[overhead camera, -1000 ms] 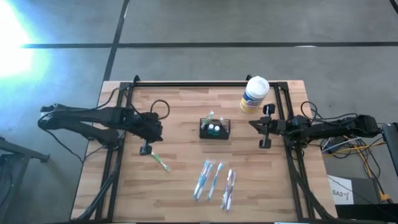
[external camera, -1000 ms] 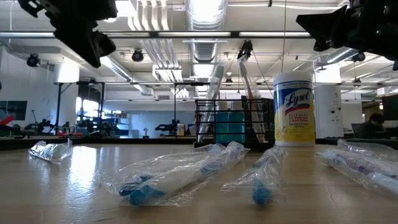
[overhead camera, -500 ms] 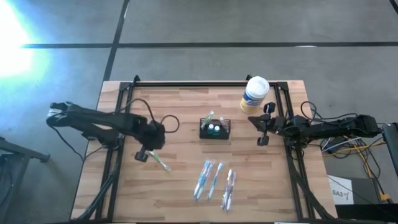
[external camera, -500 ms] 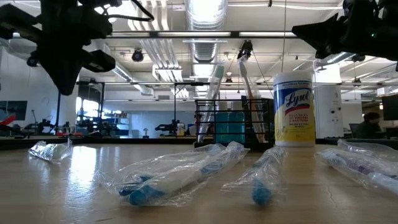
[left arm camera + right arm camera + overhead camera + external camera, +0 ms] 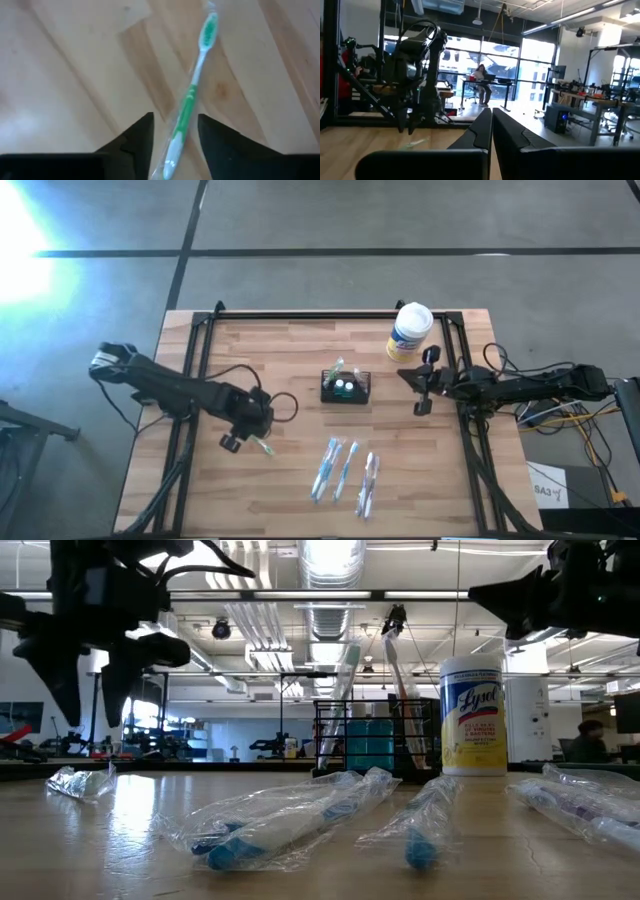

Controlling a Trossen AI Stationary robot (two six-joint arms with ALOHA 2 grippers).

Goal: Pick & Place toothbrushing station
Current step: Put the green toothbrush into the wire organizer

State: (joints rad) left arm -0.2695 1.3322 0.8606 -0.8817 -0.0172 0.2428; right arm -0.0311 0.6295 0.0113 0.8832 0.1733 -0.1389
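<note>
One toothbrushing station point(image 5: 345, 387), a small black wire-mesh caddy, stands upright near the middle of the wooden table point(image 5: 290, 480) and serves here as the landmark; brush handles rise from it, though their exact number cannot be told. One white canister point(image 5: 409, 331) stands behind and to the right of the station, close to the table's far edge; its yellow label reads "Lysol" in the low view point(image 5: 474, 701). Three wrapped blue toothbrushes point(image 5: 346, 471) lie side by side on the table in front of the station, each in a clear packet. One green toothbrush point(image 5: 191, 93), also in a clear wrapper, lies alone well to the left of the station and slightly nearer the front edge. The left gripper point(image 5: 175, 131) hangs directly above this green toothbrush, its two fingers apart and straddling the handle, not clamped on it. The right gripper point(image 5: 421, 391) hovers to the right of the station, level with it, its fingers pressed together and holding nothing. In the room beyond the table, one seated person point(image 5: 481, 80) is visible at a desk.
</note>
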